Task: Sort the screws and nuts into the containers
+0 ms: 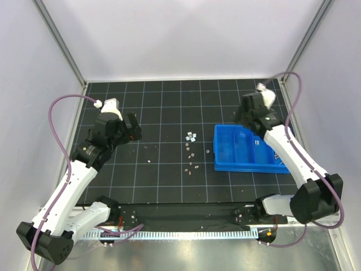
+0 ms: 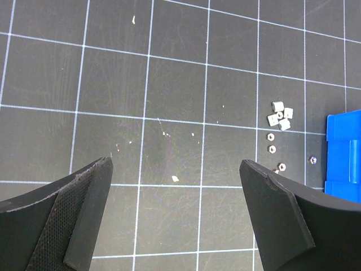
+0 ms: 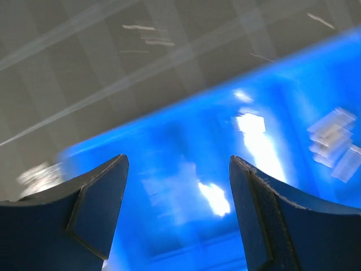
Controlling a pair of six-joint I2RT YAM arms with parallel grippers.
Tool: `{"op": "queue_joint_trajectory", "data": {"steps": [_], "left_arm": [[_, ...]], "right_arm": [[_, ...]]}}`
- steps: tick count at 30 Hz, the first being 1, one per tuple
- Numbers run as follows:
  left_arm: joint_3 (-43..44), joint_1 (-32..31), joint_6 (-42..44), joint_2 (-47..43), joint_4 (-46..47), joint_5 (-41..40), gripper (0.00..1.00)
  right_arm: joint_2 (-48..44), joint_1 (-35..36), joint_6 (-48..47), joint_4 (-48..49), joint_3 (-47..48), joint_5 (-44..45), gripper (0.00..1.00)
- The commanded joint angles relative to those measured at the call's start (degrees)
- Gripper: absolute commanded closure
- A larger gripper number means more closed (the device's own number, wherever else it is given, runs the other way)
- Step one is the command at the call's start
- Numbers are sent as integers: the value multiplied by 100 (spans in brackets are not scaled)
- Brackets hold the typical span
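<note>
White walls enclose a black mat [image 1: 169,107] ruled with a pale grid. Near its middle lies a tight cluster of squarish nuts [image 1: 192,136], and a loose trail of smaller bits [image 1: 190,164] runs from it toward the near edge. The left wrist view shows several of these as ring-shaped; the rest are too small to tell. Just right of the trail sits the blue tray [image 1: 248,167], with a few pale pieces [image 1: 258,143] in its right part. The left gripper [image 1: 134,129] hangs over bare mat well left of the nuts, its fingers spread wide and holding nothing. The right gripper [image 3: 177,159] is above the tray's far end, fingers also apart and empty, with the blue plastic blurred beneath.
</note>
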Motion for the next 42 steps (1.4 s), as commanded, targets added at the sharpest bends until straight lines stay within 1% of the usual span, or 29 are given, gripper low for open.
{"op": "queue_joint_trajectory", "data": {"steps": [1, 3, 4, 5, 7, 8, 11, 12, 15, 21, 26, 30, 36, 39, 42], "left_arm": [[27, 14, 65, -87, 171, 51, 0], [27, 14, 74, -96, 171, 34, 0], [18, 22, 74, -113, 171, 34, 0], [35, 14, 74, -105, 171, 25, 0], [27, 22, 74, -122, 179, 25, 0], [18, 22, 74, -122, 171, 25, 0], [27, 14, 65, -113, 171, 51, 0], [18, 14, 74, -105, 171, 51, 0], [18, 22, 83, -105, 171, 16, 0], [18, 22, 83, -44, 162, -19, 0], [27, 22, 92, 1, 153, -37, 0], [27, 22, 92, 27, 144, -72, 0], [27, 14, 92, 36, 144, -54, 0], [27, 22, 92, 18, 144, -54, 0], [36, 14, 92, 10, 144, -46, 0]], "right_arm": [[559, 1241, -110, 34, 844, 71, 21], [974, 1838, -171, 278, 1213, -16, 21], [1211, 1963, -198, 385, 1319, -60, 21], [1649, 2060, -215, 464, 1425, -130, 21], [2117, 2341, -294, 692, 1776, -359, 22], [2589, 2421, -338, 815, 2004, -412, 22], [3259, 2570, -636, 974, 2452, -736, 23], [3653, 2571, -690, 974, 2576, -824, 24], [4296, 2571, -891, 843, 2989, -974, 25], [4633, 2562, -1156, 983, 3061, -1080, 30], [4738, 2492, -1138, 1062, 3008, -1115, 33], [4826, 2404, -1033, 1045, 3016, -1299, 39], [4791, 2386, -971, 852, 2964, -1309, 40], [4747, 2377, -963, 886, 2762, -1239, 41], [4808, 2386, -980, 895, 2718, -1203, 44]]}}
